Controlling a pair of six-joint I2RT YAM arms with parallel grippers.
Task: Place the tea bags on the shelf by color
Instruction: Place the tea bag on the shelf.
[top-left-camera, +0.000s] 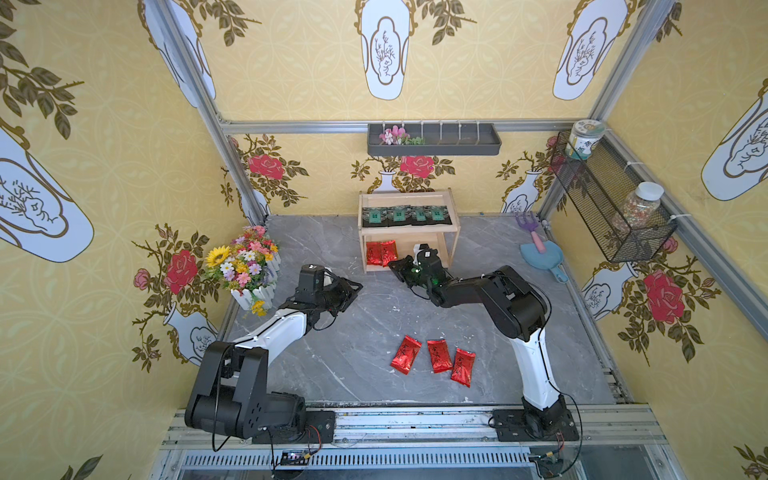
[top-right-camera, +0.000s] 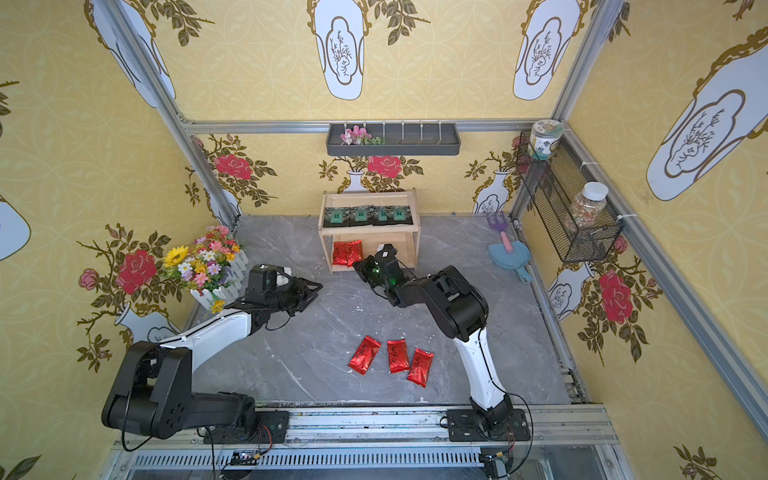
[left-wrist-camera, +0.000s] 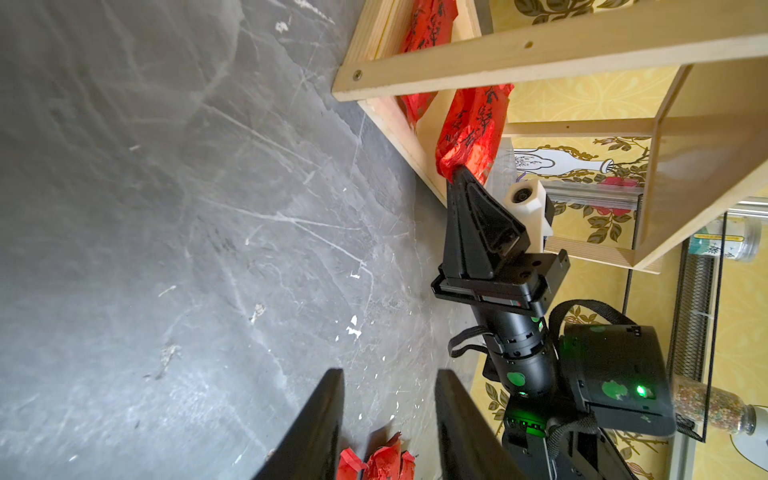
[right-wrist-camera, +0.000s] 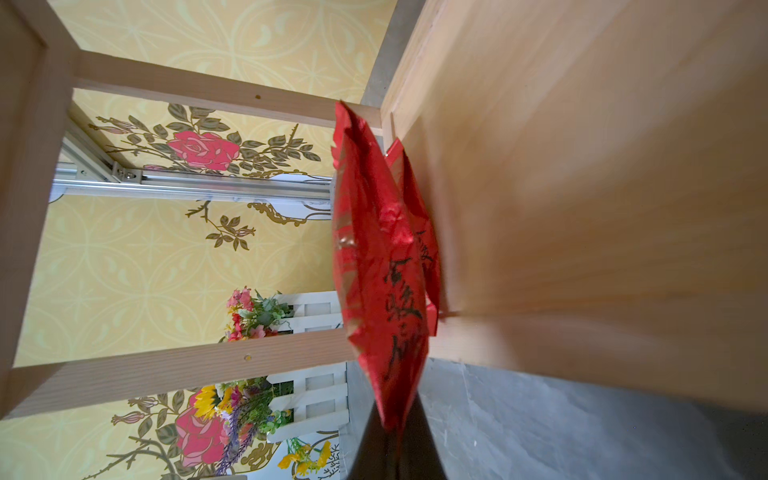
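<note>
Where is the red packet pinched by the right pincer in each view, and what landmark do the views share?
In a top view: held red packet at the shelf lower tier, right of another red packet.
In a top view: held red packet, same place.
Left wrist: the packet at the right pincer tip, partly behind the shelf rail.
Right wrist: mid-picture, shelf floor beside it.
Shared landmark: the shelf.

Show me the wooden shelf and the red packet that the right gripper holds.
wooden shelf (top-left-camera: 405, 198): in a top view, on its back rail.
red packet (right-wrist-camera: 374, 249): right wrist view, on its crinkled middle.
</note>
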